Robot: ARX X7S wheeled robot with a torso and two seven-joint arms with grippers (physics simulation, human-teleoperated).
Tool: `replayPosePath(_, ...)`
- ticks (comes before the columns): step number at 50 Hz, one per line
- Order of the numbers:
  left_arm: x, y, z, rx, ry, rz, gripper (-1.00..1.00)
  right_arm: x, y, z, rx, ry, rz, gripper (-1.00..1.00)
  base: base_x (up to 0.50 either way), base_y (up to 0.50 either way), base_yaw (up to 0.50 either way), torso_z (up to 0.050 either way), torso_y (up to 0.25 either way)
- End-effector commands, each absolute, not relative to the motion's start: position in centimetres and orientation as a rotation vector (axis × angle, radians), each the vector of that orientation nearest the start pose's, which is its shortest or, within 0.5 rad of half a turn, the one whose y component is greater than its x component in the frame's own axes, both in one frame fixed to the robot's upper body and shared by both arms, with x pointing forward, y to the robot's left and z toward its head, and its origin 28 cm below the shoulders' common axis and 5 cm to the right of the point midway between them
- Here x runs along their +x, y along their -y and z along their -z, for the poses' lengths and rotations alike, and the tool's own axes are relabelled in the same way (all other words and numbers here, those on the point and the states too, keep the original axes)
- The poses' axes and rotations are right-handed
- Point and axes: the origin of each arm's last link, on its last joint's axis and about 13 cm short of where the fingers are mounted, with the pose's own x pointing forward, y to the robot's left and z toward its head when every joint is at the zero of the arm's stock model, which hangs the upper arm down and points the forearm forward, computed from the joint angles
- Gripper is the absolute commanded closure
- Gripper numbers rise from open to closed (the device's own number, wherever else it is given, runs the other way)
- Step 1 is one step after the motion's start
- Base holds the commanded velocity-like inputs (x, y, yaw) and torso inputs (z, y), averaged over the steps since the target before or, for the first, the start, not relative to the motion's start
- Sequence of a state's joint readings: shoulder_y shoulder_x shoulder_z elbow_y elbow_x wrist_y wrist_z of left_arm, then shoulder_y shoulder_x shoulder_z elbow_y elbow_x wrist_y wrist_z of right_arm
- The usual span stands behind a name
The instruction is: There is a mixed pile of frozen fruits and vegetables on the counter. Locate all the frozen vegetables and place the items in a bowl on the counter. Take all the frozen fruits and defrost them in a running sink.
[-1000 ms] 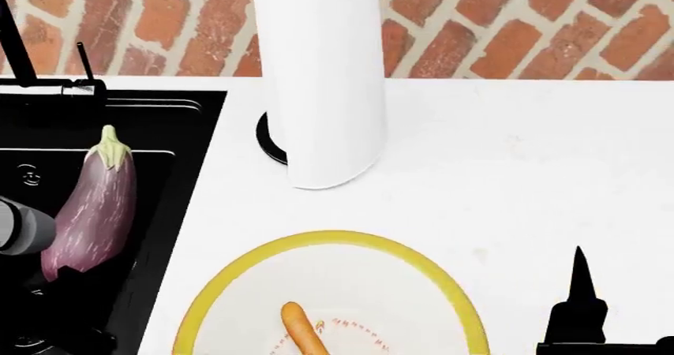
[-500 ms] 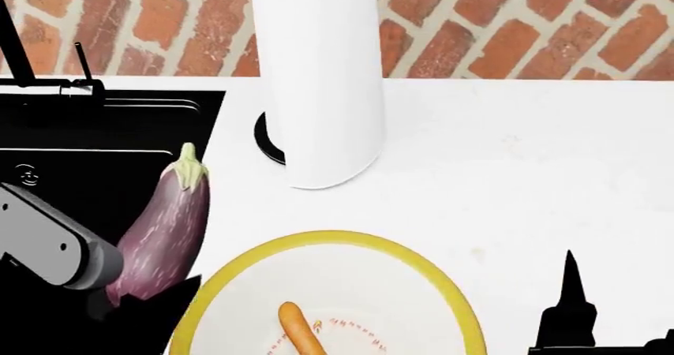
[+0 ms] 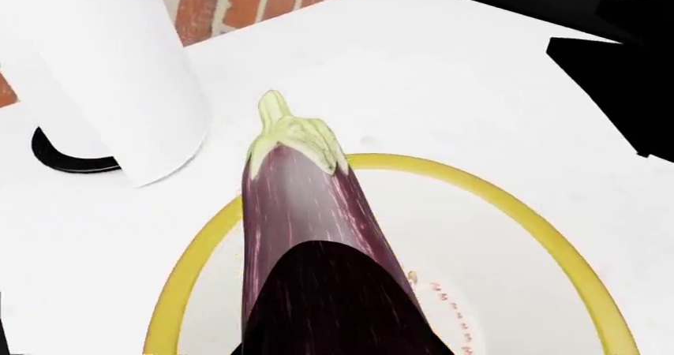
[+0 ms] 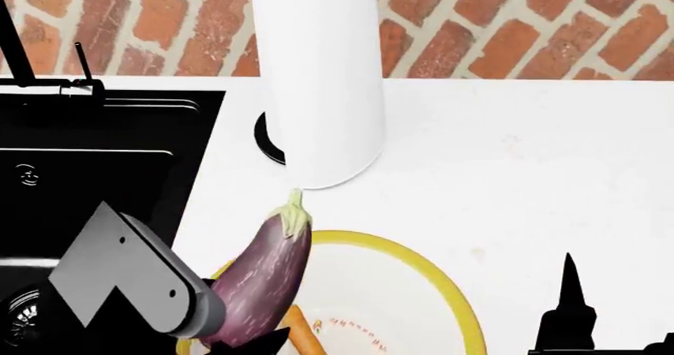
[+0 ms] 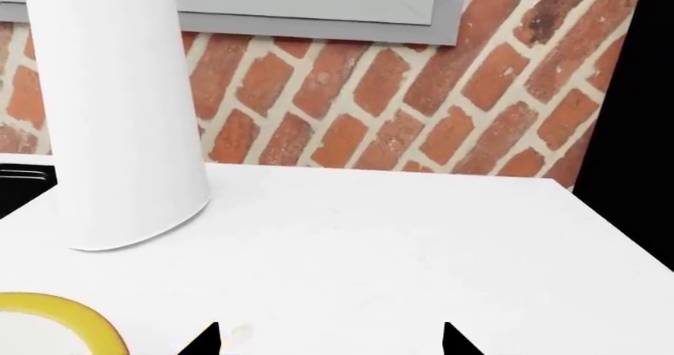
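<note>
A glossy purple eggplant [image 4: 265, 280] with a pale green cap hangs tilted over the left rim of the yellow-rimmed bowl [image 4: 434, 270], cap pointing toward the back wall. My left gripper [image 4: 258, 345] is shut on its lower end; in the left wrist view the eggplant [image 3: 303, 221] fills the space over the bowl [image 3: 532, 217] and hides the fingers. An orange carrot piece [image 4: 303, 333] lies inside the bowl beside the eggplant. My right gripper [image 5: 328, 335] stands open above the white counter [image 4: 506, 173], right of the bowl, holding nothing. The black sink [image 4: 106, 134] is at the left. No frozen fruit is in view.
A tall white cylinder [image 4: 316, 71] on a black base stands behind the bowl, close to the eggplant's cap. The black tap [image 4: 16, 47] rises at the sink's back corner, and the steel drain [image 4: 19, 322] shows at the bottom left. A brick wall closes the back.
My left arm has carried the eggplant rightward, from above the sink basin, across the counter edge, to over the bowl's left rim. The right gripper has barely moved.
</note>
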State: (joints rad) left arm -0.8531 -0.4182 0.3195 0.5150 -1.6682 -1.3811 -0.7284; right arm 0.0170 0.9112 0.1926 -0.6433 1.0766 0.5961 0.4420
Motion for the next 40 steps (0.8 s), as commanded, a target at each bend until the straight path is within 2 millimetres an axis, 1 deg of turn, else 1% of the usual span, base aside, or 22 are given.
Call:
replayPosePath(1,21.3,-16.6,-21.3,0.175,-0.409,0.79,1.0,18.2,20.7,-17.9,-0.049,-0.056,0.001,-1.0,0.0,0.0,0.0,0.0,0.0)
replayPosePath(4,21.1,-16.3,-21.0,0.186,-0.417,0.807,1.0,18.1,20.8,-17.8,-0.05,-0.058,0.001,-1.0,0.0,0.0,0.0,0.0,0.0)
replayPosePath(13,21.3,-15.3,-20.0,0.204,-0.436,0.826,1.0,18.2,20.8,-17.4,-0.045,-0.066,0.0,-1.0,0.0,0.0,0.0,0.0,0.0)
replayPosePath(26,21.5,-14.9,-18.2,0.205,-0.476,0.83,1.0,18.0,20.8,-16.9,-0.041,-0.08,0.004,-1.0,0.0,0.0,0.0,0.0,0.001)
replayPosePath(40,21.4,-14.8,-18.1,0.219,-0.485,0.834,1.0,18.1,20.7,-16.5,-0.038,-0.09,-0.004,-1.0,0.0,0.0,0.0,0.0,0.0)
